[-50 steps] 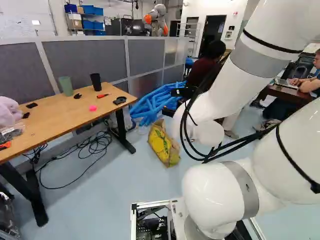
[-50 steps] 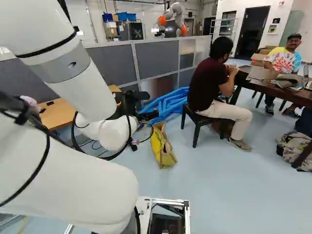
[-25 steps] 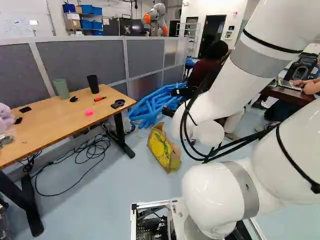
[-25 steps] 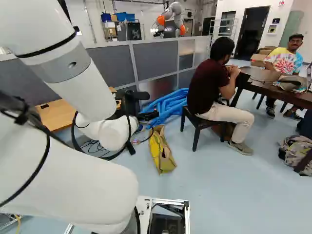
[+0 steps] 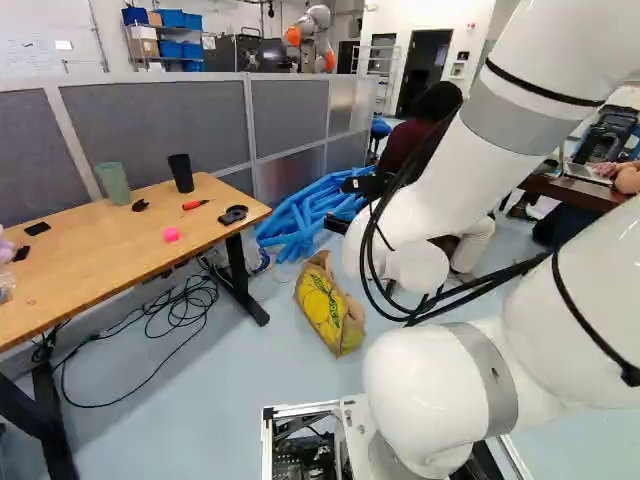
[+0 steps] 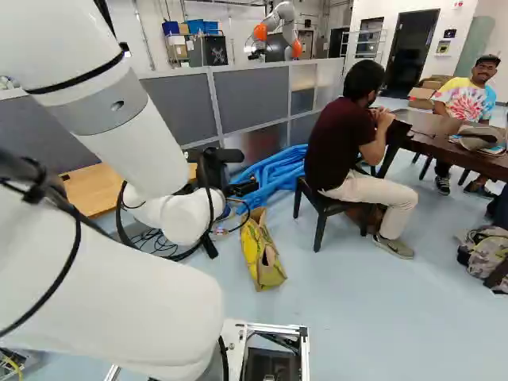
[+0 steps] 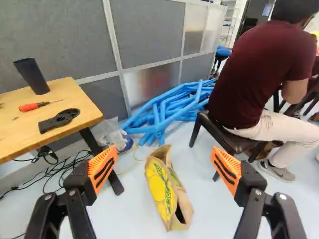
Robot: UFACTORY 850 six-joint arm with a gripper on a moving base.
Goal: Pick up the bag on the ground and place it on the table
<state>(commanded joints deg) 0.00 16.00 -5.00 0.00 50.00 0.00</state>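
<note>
- claw [image 7: 165, 168] is wide apart, holding nothing
- bag [image 7: 160, 191] looks floppy, so an off-centre pinch might just crumple it
- fingers spread like that could clip the chair [image 7: 233, 143]

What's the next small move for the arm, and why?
Probably ease the open black two-fingered gripper forward and down toward the yellow-and-brown bag: it rests on the pale blue floor, ahead of the gripper and roughly centred between its spread fingers, and neither finger touches it.
</note>
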